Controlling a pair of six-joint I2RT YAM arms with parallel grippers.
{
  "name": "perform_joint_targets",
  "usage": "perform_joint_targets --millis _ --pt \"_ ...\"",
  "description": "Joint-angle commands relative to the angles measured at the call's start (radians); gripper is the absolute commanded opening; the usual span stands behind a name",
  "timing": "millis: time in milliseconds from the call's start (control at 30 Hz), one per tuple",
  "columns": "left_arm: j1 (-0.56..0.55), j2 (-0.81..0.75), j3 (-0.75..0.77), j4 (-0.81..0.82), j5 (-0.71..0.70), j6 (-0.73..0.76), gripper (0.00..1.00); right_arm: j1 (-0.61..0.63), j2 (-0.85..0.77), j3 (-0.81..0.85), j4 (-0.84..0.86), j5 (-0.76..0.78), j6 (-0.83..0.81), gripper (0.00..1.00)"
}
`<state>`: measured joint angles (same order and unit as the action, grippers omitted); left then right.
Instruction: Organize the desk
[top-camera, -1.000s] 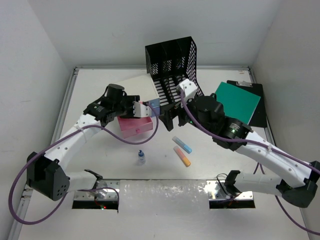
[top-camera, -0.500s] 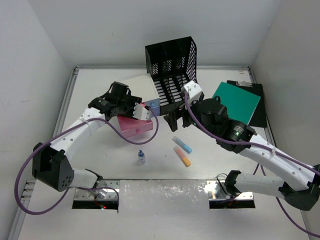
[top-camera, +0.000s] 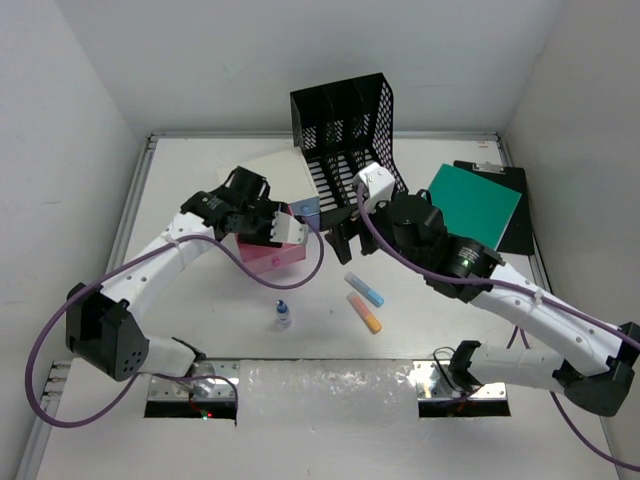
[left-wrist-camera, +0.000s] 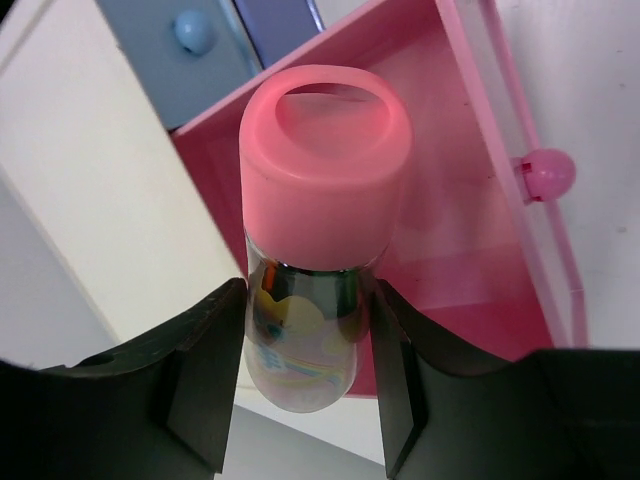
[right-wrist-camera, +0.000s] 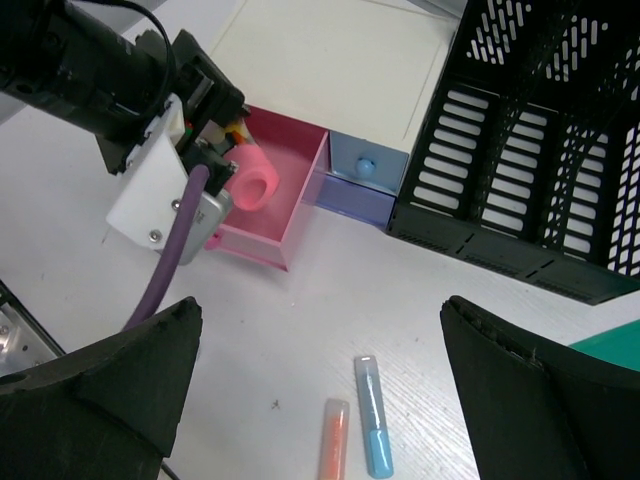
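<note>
My left gripper (left-wrist-camera: 308, 300) is shut on a small clear bottle with a pink cap (left-wrist-camera: 325, 170). It holds the bottle over the open pink drawer (left-wrist-camera: 470, 250) of the white-topped drawer box (left-wrist-camera: 90, 180). In the top view the left gripper (top-camera: 287, 228) hangs above that pink drawer (top-camera: 268, 258) on the white desk (top-camera: 200, 310). My right gripper (right-wrist-camera: 320, 310) is open and empty above a blue highlighter (right-wrist-camera: 373, 415) and an orange highlighter (right-wrist-camera: 333, 440). The right wrist view also shows the pink-capped bottle (right-wrist-camera: 252, 186).
A closed blue drawer (right-wrist-camera: 365, 170) sits beside the pink one. A black mesh organizer (top-camera: 345, 125) stands behind the box. A green notebook (top-camera: 476, 203) lies on a black clipboard (top-camera: 515, 225) at the right. A small blue-capped bottle (top-camera: 283, 316) stands near the front.
My left arm has carried the pink-capped bottle slightly right and down over the pink drawer. The right arm swayed right and came back, staying open.
</note>
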<state>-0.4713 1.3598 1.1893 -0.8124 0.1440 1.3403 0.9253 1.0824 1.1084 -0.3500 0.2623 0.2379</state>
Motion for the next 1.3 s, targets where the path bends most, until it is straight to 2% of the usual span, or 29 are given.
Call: perform_joint_targets --millis 0,67,167,200,233,267,300,333,367,633,667,733,767,800,833,867,900,933,1067,1267 --pt "-0.009 0.010 0.033 -0.016 0.002 -0.058 0.09 0.003 0.010 0.053 0.019 0.011 -0.008 0.99" --pt "-0.009 0.027 0.027 -0.016 -0.033 -0.062 0.12 0.003 0.013 0.054 0.016 0.006 -0.006 0.99" --pt "-0.009 0.047 0.024 -0.022 -0.072 -0.067 0.33 0.003 0.016 0.051 0.011 0.003 -0.006 0.99" --pt "-0.007 0.050 0.024 -0.022 -0.073 -0.069 0.51 0.003 0.017 0.051 0.011 0.002 -0.005 0.99" --pt "-0.007 0.048 0.032 -0.021 -0.070 -0.073 0.61 0.003 0.024 0.053 0.005 -0.001 -0.008 0.99" --pt "-0.007 0.048 0.038 -0.024 -0.064 -0.078 0.66 0.003 0.027 0.054 0.002 -0.006 -0.009 0.99" --pt "-0.007 0.045 0.049 -0.030 -0.058 -0.085 0.84 0.003 0.031 0.056 -0.006 -0.006 -0.011 0.99" --pt "-0.007 0.042 0.070 -0.033 -0.041 -0.098 0.92 0.003 0.031 0.050 -0.003 -0.026 -0.014 0.99" --pt "-0.007 0.036 0.081 -0.036 -0.031 -0.102 0.95 0.003 0.028 0.044 0.012 -0.035 -0.023 0.99" --pt "-0.003 0.015 0.242 0.011 0.063 -0.240 0.96 0.003 -0.022 -0.022 0.071 0.048 -0.023 0.99" --pt "0.002 0.015 0.260 0.028 0.068 -0.298 0.96 0.003 -0.018 -0.042 0.094 0.055 -0.011 0.92" --pt "0.039 0.016 0.308 0.121 0.059 -0.374 0.97 0.003 -0.007 -0.067 0.129 0.060 0.015 0.67" --pt "0.057 0.025 0.319 0.157 0.051 -0.460 0.97 0.003 0.005 -0.087 0.147 0.060 0.029 0.53" --pt "0.116 0.036 0.343 0.195 0.043 -0.504 0.97 0.004 0.040 -0.096 0.178 0.043 0.059 0.31" --pt "0.153 0.050 0.357 0.253 0.042 -0.542 0.97 0.009 0.059 -0.105 0.198 0.043 0.075 0.27" --pt "0.186 0.092 0.372 0.274 0.039 -0.617 0.97 0.038 0.079 -0.129 0.222 0.045 0.086 0.29" --pt "0.247 0.117 0.407 0.288 0.031 -0.650 0.97 0.059 0.117 -0.142 0.290 0.055 0.099 0.36" --pt "0.269 0.166 0.420 0.311 0.022 -0.703 0.97 0.085 0.141 -0.154 0.322 0.090 0.106 0.52" --pt "0.318 0.260 0.437 0.377 -0.020 -0.774 0.97 0.190 0.283 -0.104 0.411 0.161 0.121 0.55" --pt "0.398 0.384 0.503 0.430 0.071 -0.879 0.97 0.211 0.457 -0.070 0.518 0.138 0.202 0.50"
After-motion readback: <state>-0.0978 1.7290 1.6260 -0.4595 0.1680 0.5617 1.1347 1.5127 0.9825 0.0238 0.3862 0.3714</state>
